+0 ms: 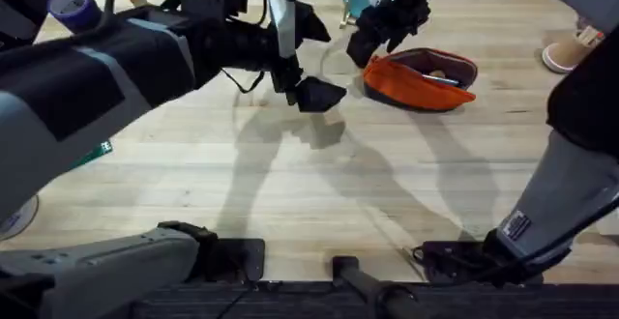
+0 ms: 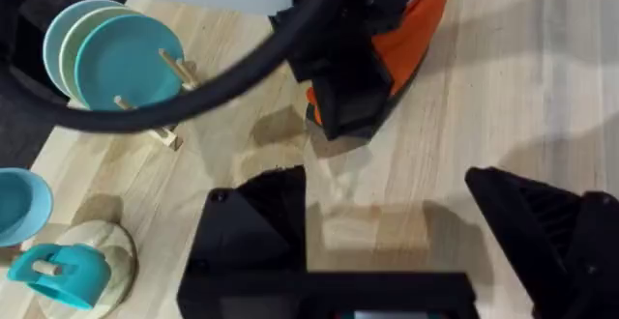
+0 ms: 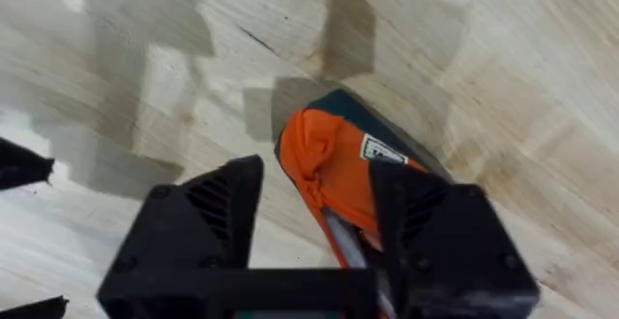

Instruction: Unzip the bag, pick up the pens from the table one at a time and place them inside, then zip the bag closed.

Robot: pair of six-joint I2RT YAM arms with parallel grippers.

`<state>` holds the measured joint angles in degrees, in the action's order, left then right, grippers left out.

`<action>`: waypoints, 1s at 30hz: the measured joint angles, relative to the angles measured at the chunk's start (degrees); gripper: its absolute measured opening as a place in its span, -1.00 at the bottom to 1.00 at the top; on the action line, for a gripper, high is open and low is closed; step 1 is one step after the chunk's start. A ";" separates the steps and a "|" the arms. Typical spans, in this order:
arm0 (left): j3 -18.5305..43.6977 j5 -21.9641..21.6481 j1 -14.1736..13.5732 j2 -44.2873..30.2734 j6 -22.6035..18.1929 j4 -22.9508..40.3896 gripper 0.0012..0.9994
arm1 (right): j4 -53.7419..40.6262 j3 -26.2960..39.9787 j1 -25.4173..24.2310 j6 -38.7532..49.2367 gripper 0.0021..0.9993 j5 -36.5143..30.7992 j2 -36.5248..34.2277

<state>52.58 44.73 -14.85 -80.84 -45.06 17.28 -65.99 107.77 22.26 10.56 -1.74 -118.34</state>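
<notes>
even, fairly bright light falls from above on the light wood butcher-block tabletop (image 1: pixel 290 193), where the arms cast soft, doubled grey shadows. the nearer left arm (image 1: pixel 87 77) appears large and blurred in the overhead view. in the left wrist view a dark cable (image 2: pixel 222 77) is out of focus. no strong glare is visible.
</notes>
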 joint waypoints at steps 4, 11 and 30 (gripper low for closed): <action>0.00 0.00 0.00 0.00 0.00 0.00 0.99 | 0.11 -0.08 0.00 -0.10 0.13 0.02 -0.98; 0.00 0.00 0.00 0.00 0.00 0.00 0.99 | 0.61 -1.34 0.00 -0.28 -0.07 0.02 -1.97; 0.00 0.00 0.00 0.00 0.00 0.00 0.99 | 1.60 -1.36 0.00 -3.12 -0.39 0.09 -1.95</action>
<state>52.58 44.73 -14.85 -80.84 -45.06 17.28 -64.40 106.41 22.26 7.44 -1.65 -120.29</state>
